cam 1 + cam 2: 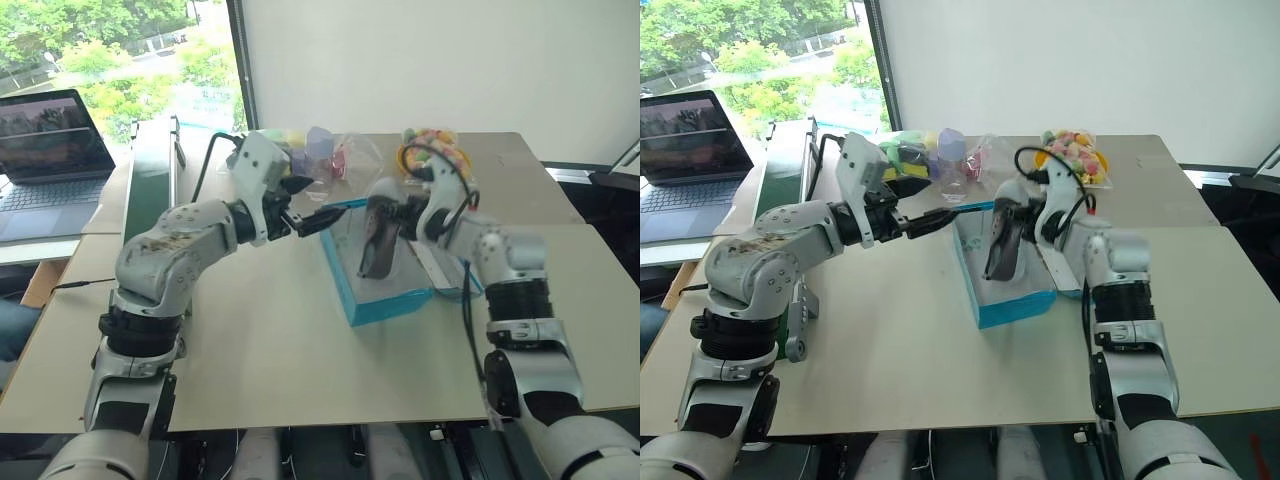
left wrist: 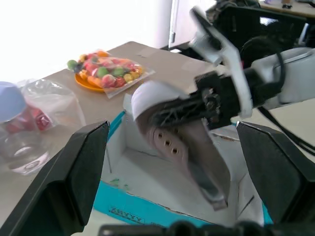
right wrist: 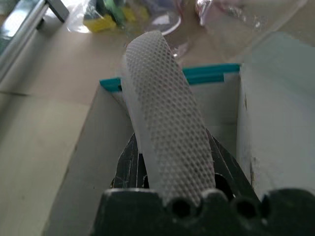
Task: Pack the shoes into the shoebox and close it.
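Note:
The open blue shoebox (image 1: 392,304), white inside, stands in the middle of the table. A grey shoe (image 1: 378,243) hangs heel-down over its opening, partly inside the walls. My right gripper (image 1: 396,218) is shut on this shoe. In the right wrist view the pale textured sole (image 3: 167,128) runs up between the fingers, with the box floor below. My left gripper (image 1: 315,205) is to the left of the box's far corner, pointing at the shoe, open with nothing in it. Its two black fingers (image 2: 74,167) stand wide apart in the left wrist view, framing the shoe (image 2: 189,147).
A bag of colourful items on an orange plate (image 1: 430,150) lies behind the box. Clear plastic bags and a bottle (image 1: 952,152) sit at the far middle. A long dark green case (image 1: 150,180) and a laptop (image 1: 50,150) are at the left.

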Motion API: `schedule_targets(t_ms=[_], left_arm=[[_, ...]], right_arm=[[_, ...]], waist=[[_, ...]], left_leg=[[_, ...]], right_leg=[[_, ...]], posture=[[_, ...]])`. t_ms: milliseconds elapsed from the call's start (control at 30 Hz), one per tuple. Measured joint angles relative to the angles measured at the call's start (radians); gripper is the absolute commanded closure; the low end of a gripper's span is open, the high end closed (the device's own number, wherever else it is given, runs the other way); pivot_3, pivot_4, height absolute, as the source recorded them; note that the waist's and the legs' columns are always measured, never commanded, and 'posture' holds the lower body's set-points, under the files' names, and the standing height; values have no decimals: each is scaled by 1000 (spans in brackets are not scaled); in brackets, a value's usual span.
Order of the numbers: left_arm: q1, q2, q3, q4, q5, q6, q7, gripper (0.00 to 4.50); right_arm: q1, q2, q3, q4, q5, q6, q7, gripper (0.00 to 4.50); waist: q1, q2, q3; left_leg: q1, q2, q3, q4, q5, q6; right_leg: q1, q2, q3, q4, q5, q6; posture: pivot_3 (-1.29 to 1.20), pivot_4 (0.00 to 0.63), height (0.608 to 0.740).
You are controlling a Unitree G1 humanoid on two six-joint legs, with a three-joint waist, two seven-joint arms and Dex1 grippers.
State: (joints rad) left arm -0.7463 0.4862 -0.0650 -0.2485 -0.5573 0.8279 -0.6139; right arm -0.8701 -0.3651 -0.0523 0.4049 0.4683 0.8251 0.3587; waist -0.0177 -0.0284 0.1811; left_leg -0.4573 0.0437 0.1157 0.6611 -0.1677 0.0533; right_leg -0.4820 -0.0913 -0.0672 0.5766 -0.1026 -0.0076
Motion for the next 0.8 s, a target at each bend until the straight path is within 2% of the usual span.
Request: schedule_targets(t_ms=[167, 333, 433, 600, 667, 700, 800], left_arm=[[2, 6, 0, -17, 5, 0, -12, 96], [3, 6, 0, -17, 23, -1, -11, 96], [3, 5, 3, -17, 32, -2, -1, 96], [17, 6, 24, -38, 41, 5, 23, 96], [18, 6, 29, -46, 41, 8, 28, 96], [18, 6, 31, -51, 41, 9, 33, 96], [18, 4, 33, -58, 41, 9, 38, 96]], right_arm=[[1, -2, 18, 7, -56, -34, 24, 4194], [4, -29, 255, 18, -264, -144, 103, 4194], [-4, -27, 329, 40, -341, -192, 132, 4194], [-19, 13, 300, 102, -369, -215, 156, 4194], [-20, 16, 285, 117, -371, -221, 157, 3203], [-21, 17, 277, 132, -379, -234, 156, 3042], [-18, 18, 281, 185, -420, -268, 140, 1955]], waist=[[0, 0, 0], [0, 0, 0], [1, 0, 0], [1, -1, 0], [1, -1, 0], [1, -1, 0], [1, 0, 0]], left_leg=[[0, 0, 0, 0, 0, 0], [1, 0, 0, 0, 0, 0], [0, 0, 0, 0, 0, 0], [2, 0, 0, 0, 0, 0], [4, 0, 0, 0, 0, -1], [6, 0, 0, 0, 0, -1], [8, 0, 0, 0, 0, -1]], right_leg=[[0, 0, 0, 0, 0, 0], [0, 0, 0, 1, -2, -3], [0, 0, 0, 1, -2, -3], [2, 0, 0, 1, 0, 0], [4, 0, 0, 1, 0, 0], [6, 0, 0, 0, -1, -1], [8, 0, 0, 0, -2, -4]], posture=[[0, 150, 738], [0, 150, 738], [0, 150, 738], [0, 150, 738], [0, 150, 738], [0, 150, 738], [0, 150, 738]])
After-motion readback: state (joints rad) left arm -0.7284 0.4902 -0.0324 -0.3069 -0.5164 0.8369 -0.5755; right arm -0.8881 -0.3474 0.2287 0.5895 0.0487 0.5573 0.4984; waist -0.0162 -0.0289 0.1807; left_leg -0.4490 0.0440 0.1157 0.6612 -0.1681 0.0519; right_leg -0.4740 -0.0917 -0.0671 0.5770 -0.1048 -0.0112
